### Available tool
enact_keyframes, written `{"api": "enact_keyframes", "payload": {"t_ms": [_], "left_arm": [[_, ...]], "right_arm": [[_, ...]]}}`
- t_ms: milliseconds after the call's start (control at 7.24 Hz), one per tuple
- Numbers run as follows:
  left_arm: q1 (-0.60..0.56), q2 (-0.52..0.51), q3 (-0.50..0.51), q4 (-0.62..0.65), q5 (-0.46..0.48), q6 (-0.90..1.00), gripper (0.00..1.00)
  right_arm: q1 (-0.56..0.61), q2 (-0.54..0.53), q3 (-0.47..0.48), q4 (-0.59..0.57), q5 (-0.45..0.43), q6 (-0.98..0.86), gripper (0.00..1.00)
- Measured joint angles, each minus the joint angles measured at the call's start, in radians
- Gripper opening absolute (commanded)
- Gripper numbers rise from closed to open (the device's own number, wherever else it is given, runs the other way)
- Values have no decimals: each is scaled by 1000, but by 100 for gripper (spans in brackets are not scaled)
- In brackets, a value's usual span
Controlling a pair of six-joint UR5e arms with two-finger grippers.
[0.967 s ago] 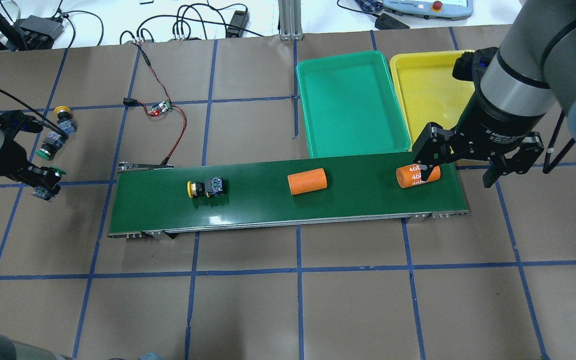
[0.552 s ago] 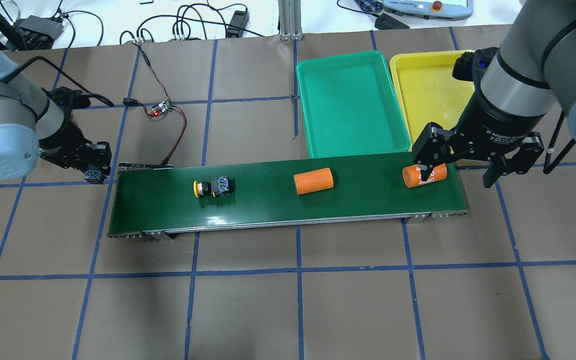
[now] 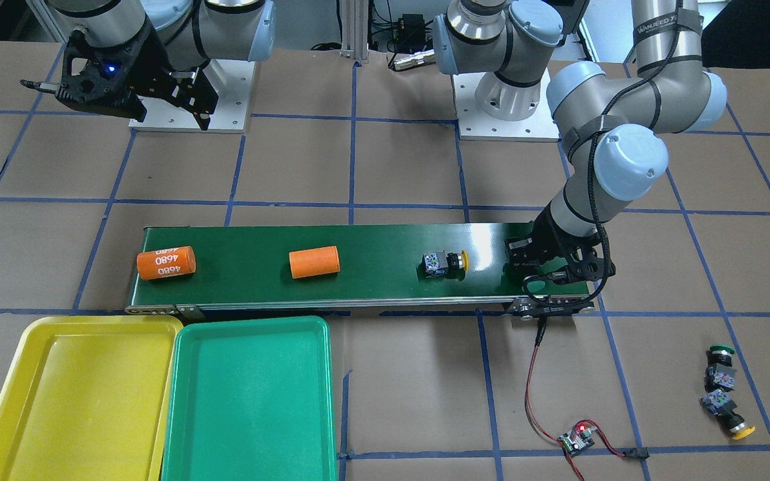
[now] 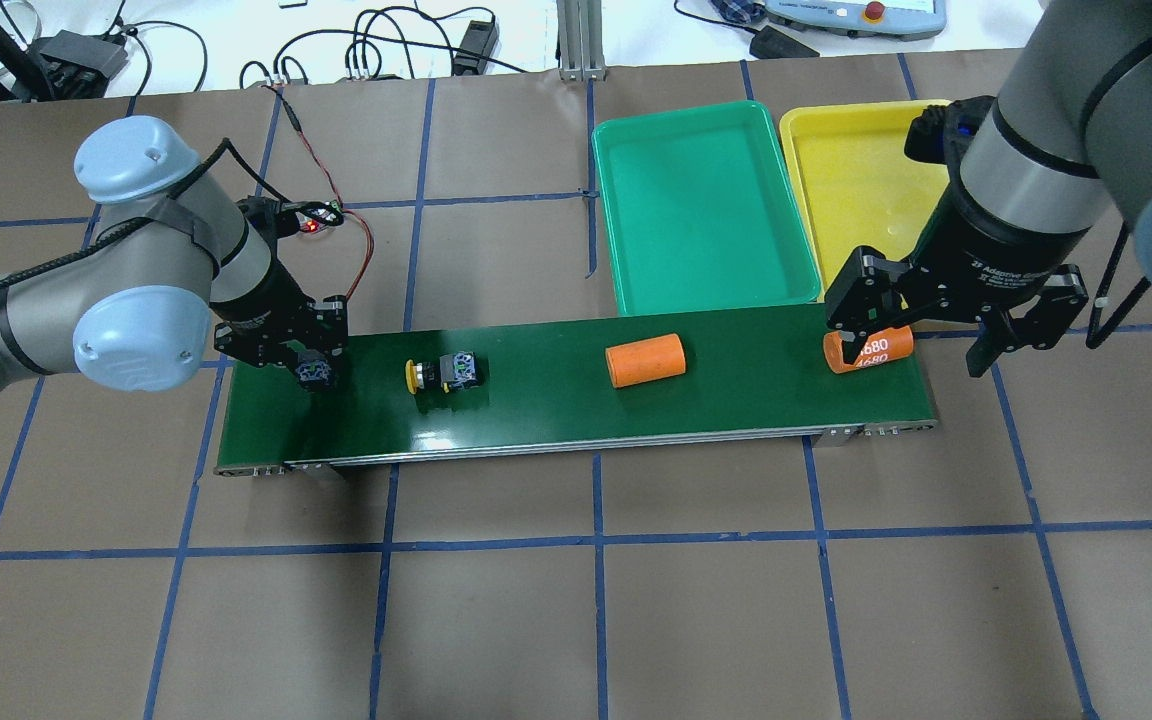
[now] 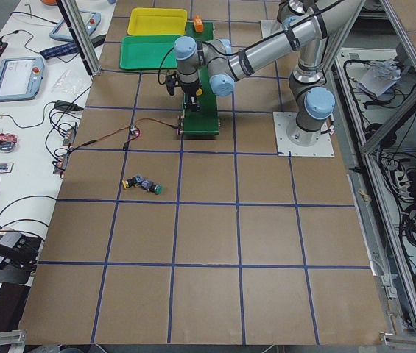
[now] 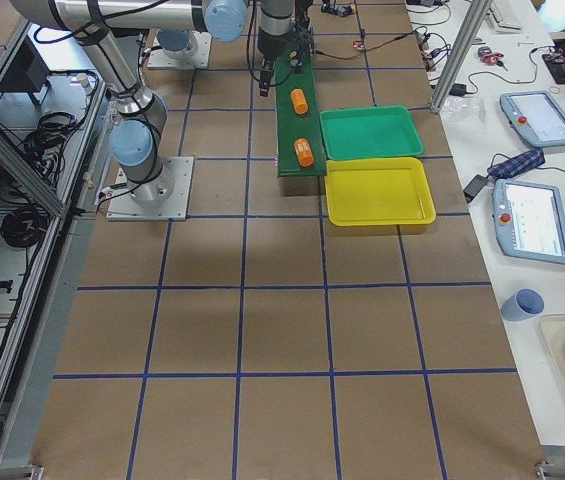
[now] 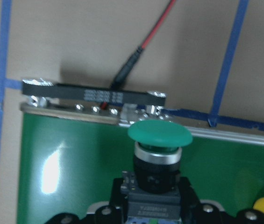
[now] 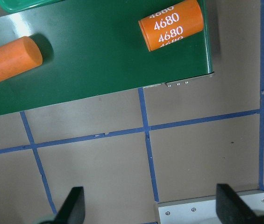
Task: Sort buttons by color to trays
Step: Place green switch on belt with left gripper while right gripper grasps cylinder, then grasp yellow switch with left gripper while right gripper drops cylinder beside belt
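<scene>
My left gripper [image 4: 312,368] is shut on a green-capped button [image 7: 159,135] and holds it low over the left end of the conveyor belt [image 4: 536,400]. A yellow-capped button [image 4: 436,372] lies on its side on the belt just right of that gripper. A green-capped button [image 3: 720,364] and a yellow-capped button [image 3: 731,413] lie together on the table off the belt's left end. My right gripper [image 4: 921,335] hangs open above the belt's right end. The green tray [image 4: 701,210] and the yellow tray [image 4: 856,190] sit side by side behind the belt, with nothing in them.
Two orange cylinders ride the belt: a plain one [image 4: 646,360] mid-belt and one marked 4680 [image 4: 868,348] at the right end under my right gripper. A small circuit board [image 3: 575,441] with red-black wires lies behind the belt's left end.
My left arm swung right from the table's left side, carrying the green button to the belt's left end. The yellow button and both cylinders drifted right on the belt. The right gripper held still.
</scene>
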State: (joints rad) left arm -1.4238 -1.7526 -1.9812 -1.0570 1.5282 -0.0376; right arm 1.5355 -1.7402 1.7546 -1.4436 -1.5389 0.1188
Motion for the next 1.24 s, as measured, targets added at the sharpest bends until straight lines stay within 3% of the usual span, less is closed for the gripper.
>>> {"api": "enact_keyframes", "payload": {"t_ms": [276, 691, 967, 1243], "left_arm": [[-9, -2, -37, 63, -2, 9, 100], [1, 41, -14, 10, -1, 17, 100], [70, 17, 156, -126, 0, 98, 100], [139, -90, 401, -230, 25, 243, 100]], "right_arm": [[0, -1, 12, 0, 0, 0, 100], [0, -3, 29, -5, -1, 1, 100], [0, -3, 30, -6, -1, 2, 100], [0, -2, 31, -6, 0, 3, 100]]}}
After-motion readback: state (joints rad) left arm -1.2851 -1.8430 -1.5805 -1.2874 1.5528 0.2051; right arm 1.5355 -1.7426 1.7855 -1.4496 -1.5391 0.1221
